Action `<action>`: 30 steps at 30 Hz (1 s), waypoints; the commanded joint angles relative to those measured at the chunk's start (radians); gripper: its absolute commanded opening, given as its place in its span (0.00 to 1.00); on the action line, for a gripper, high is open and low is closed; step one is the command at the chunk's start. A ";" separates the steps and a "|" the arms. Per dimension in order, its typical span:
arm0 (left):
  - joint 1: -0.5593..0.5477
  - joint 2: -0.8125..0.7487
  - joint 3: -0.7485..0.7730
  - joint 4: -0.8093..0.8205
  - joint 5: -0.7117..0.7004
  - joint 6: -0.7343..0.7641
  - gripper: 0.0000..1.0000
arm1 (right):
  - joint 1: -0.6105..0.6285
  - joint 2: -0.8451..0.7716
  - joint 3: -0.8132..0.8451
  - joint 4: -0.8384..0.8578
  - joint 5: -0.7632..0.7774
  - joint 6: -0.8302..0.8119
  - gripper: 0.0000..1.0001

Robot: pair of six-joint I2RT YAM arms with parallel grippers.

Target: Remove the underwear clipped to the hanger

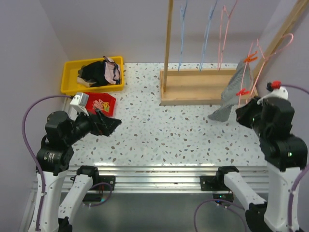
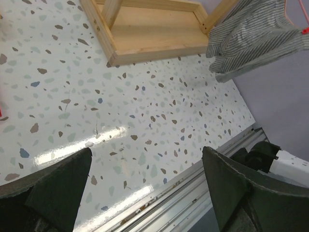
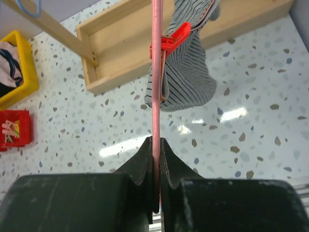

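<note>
A grey striped brief hangs from a pink wire hanger, held by red clips, at the right end of the wooden rack. My right gripper is shut on the hanger's pink bar. In the right wrist view the gripper pinches the bar below one red clip and the grey brief. A pale pink brief lies on the black heap in the yellow bin. My left gripper is open and empty, high over the table's left side. Its view shows the grey brief far off.
A yellow bin with a black clothing heap stands at the back left. A red box with clips lies in front of it. A wooden rack at the back holds two blue hangers and a pink one.
</note>
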 commanded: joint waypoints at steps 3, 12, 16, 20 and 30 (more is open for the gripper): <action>-0.001 0.002 -0.101 0.114 0.111 -0.051 1.00 | 0.004 -0.251 -0.256 -0.082 -0.182 -0.014 0.00; -0.001 -0.020 -0.320 0.283 0.262 -0.182 1.00 | 0.003 -0.493 -0.586 -0.083 -0.780 0.004 0.00; -0.003 -0.001 -0.414 0.381 0.313 -0.254 1.00 | 0.003 -0.529 -0.652 -0.097 -0.883 0.015 0.00; -0.018 0.040 -0.497 0.544 0.348 -0.372 1.00 | 0.003 -0.550 -0.729 -0.091 -0.945 0.038 0.00; -0.223 0.248 -0.498 0.864 0.192 -0.587 1.00 | 0.003 -0.578 -0.824 -0.113 -0.950 0.023 0.00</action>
